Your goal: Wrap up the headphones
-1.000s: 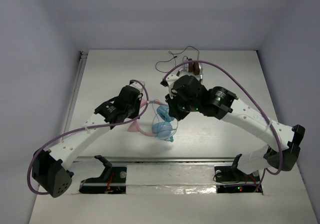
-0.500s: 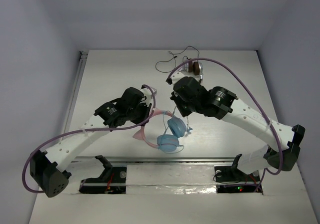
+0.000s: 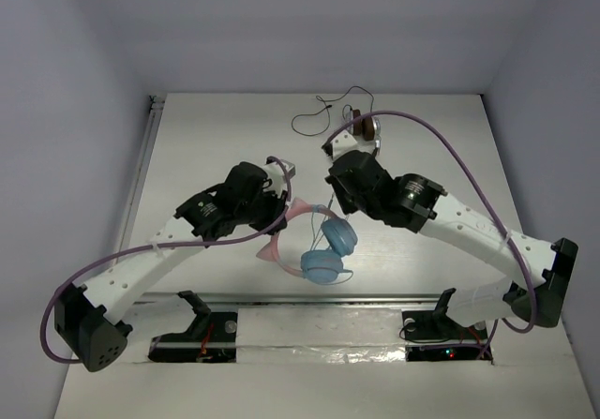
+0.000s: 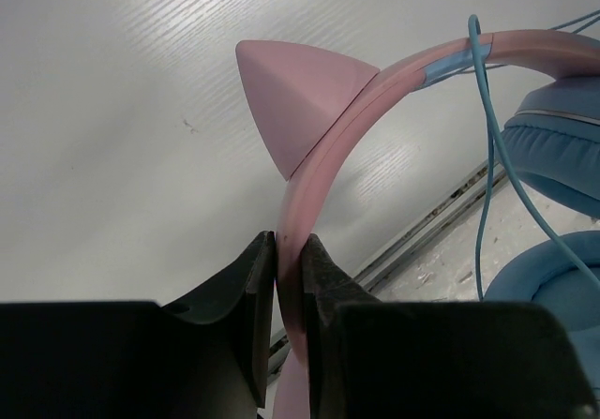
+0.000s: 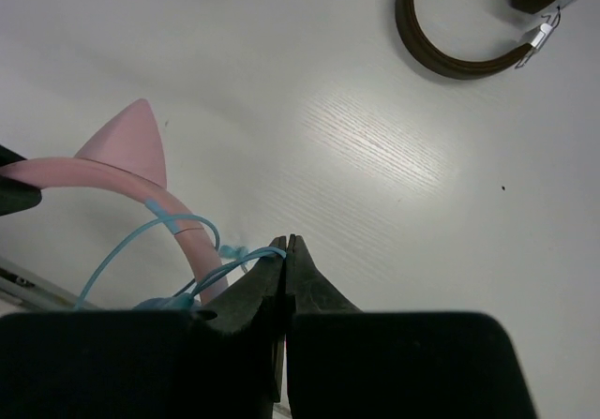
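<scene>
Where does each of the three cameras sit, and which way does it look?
Top external: above, behind the bases, looking down on the table; the left arm and right arm show.
Left wrist: on the left arm, looking along the left fingers, shut on the headband.
Right wrist: on the right arm, looking down past the right fingers, pinching the cable.
Both wrist views share the headband.

- We see a white table (image 3: 206,138) with a fine wood-grain surface, filling the middle of the top view.
- Plain pale grey-lilac walls close us in on three sides: a back wall (image 3: 309,25), a left wall (image 3: 56,157) and a right wall (image 3: 553,110).
- We note a metal rail (image 3: 394,297) along the table's near edge and a pale strip (image 3: 143,171) down its left edge.
- The light we see is soft and even, with a bright sheen (image 5: 375,147) on the tabletop in the right wrist view.
</scene>
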Available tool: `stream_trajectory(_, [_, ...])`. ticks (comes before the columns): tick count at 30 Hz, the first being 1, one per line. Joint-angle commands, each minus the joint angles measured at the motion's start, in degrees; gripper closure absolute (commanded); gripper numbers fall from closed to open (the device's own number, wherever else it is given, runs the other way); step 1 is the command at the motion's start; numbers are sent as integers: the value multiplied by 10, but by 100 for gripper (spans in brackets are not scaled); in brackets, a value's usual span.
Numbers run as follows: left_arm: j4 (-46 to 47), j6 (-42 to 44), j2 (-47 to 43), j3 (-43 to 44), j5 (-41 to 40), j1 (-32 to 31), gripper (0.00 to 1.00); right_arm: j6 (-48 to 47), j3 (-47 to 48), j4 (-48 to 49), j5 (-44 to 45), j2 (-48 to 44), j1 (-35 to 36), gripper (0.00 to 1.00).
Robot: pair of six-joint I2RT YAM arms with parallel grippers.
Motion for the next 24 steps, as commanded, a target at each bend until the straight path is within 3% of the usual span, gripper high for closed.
stream_trajectory(1, [64, -32, -32, 6, 20, -2, 100, 24, -23, 82, 33, -37, -13, 100])
stream_trajectory(8, [126, -45, -50, 29, 44, -2, 100, 47, -92, 152, 25, -88, -13, 100])
stream_trajectory(14, [143, -40, -53, 31, 86, -2, 100, 51, -141, 208, -3, -121, -61, 100])
stream_trajectory(21, [150, -45, -67, 36, 98, -2, 100, 64, -205, 298, -96, -169, -125, 100])
stream_trajectory(24, [160, -50, -71, 41, 106, -2, 100, 75, -229, 341, -156, -191, -138, 93])
